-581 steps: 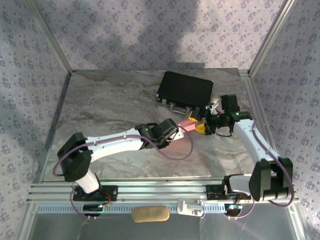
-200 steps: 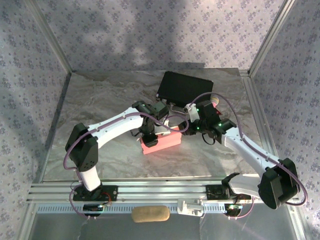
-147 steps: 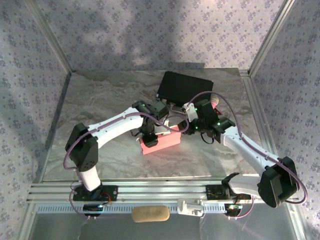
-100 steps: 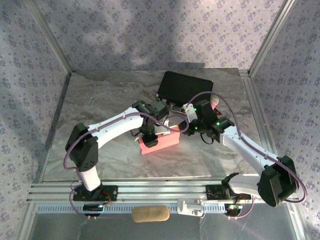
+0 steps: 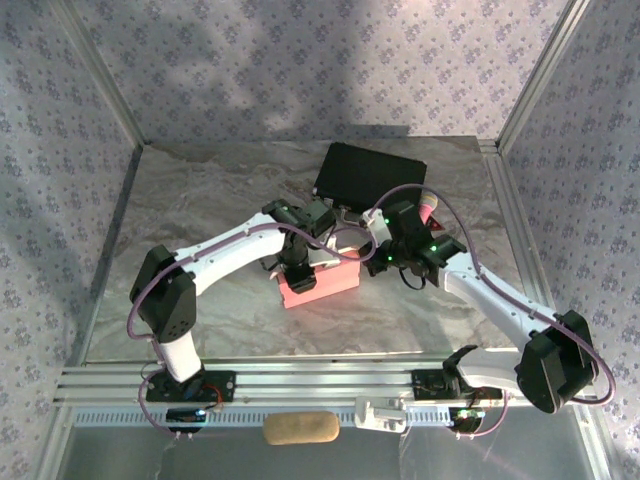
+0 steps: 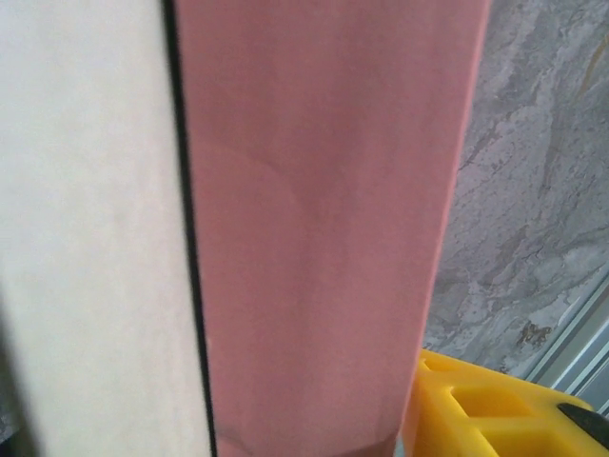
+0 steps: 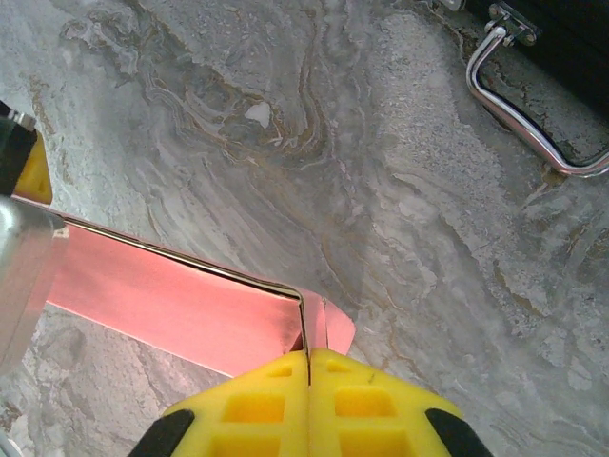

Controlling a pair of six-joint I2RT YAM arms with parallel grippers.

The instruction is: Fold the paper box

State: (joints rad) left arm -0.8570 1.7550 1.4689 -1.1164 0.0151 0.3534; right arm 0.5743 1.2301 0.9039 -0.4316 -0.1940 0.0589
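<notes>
Pink card box (image 5: pixel 335 283) stands upright mid-table, long side running left-right, slightly skewed with the right end a bit farther. It rests on the marble-look table (image 5: pixel 200 200). Black case (image 5: pixel 372 175) is beyond it on the far side, near but apart from the box, with a metal handle (image 7: pixel 519 116) on its near edge.

Right gripper (image 7: pixel 309 369): yellow pads pressed together, pinching a thin flap edge of the box at its right end. The flap stands on edge off the box corner, and a rounded bit of it sits just right of the pinch. Top view puts this gripper at the box's right end, arm coming in from the near right.

Left gripper (image 5: pixel 300 270): over the left part of the box, arm stretched in from the near left. Its wrist view has the card at very close range, with a pink panel down the middle, a paler panel to its left and a dark seam between. One yellow finger (image 6: pixel 476 411) is at bottom right, just beside the pink panel's edge. The jaws stand about half open; can't tell whether they grip the card.

Small pink item (image 5: pixel 430 206) sits by the case's right corner, too small to identify. Tan oblong thing (image 5: pixel 300 428) lies nearer than the front rail, well apart from the rest.
</notes>
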